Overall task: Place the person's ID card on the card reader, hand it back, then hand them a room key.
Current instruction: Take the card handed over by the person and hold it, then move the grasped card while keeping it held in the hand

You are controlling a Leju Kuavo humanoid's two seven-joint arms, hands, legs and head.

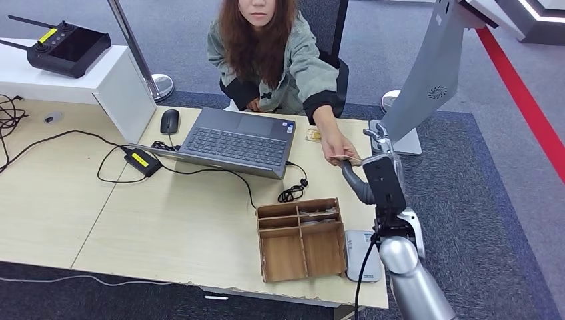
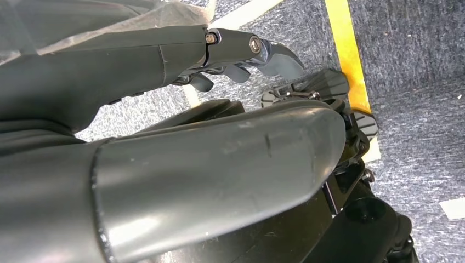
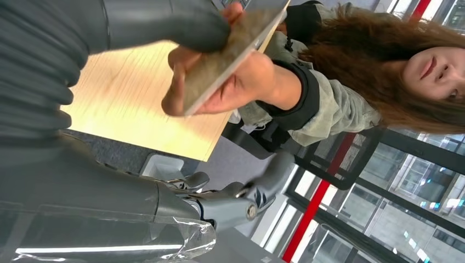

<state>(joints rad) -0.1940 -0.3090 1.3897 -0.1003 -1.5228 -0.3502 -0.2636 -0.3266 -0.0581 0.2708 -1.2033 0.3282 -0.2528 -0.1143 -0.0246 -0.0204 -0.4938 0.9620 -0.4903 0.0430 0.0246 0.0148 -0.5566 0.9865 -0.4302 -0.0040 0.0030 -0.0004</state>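
Right hand [image 1: 373,157] raised at the bench's [image 1: 166,220] right edge, meeting the person's hand [image 1: 340,148] – both are on the ID card [image 1: 346,160]. In the right wrist view the card [image 3: 230,52] sits flat between the person's fingers and palm [image 3: 236,90], with the robot's thick grey thumb [image 3: 164,24] pressed on its underside. The other fingers [image 3: 236,200] are spread apart well off the card, so it's a thumb contact only – can't tell if the robot really grips the card or just touches it.

Left hand [image 2: 241,55] hangs low over the carpeted floor; its fingers are open and hold nothing, as far as I can tell.

Card reader [image 1: 363,253] – flat light-grey pad – lies at the bench's near right corner, just beside the wooden compartment box [image 1: 303,240]. Small cards show in the box's back slots; too small to tell which kind.

Open laptop [image 1: 236,140] in front of the seated person, mouse [image 1: 169,121] to its left, black power brick with yellow label [image 1: 142,161] and cables nearby. Another small card-like item [image 1: 313,135] lies on the bench by the person's forearm.
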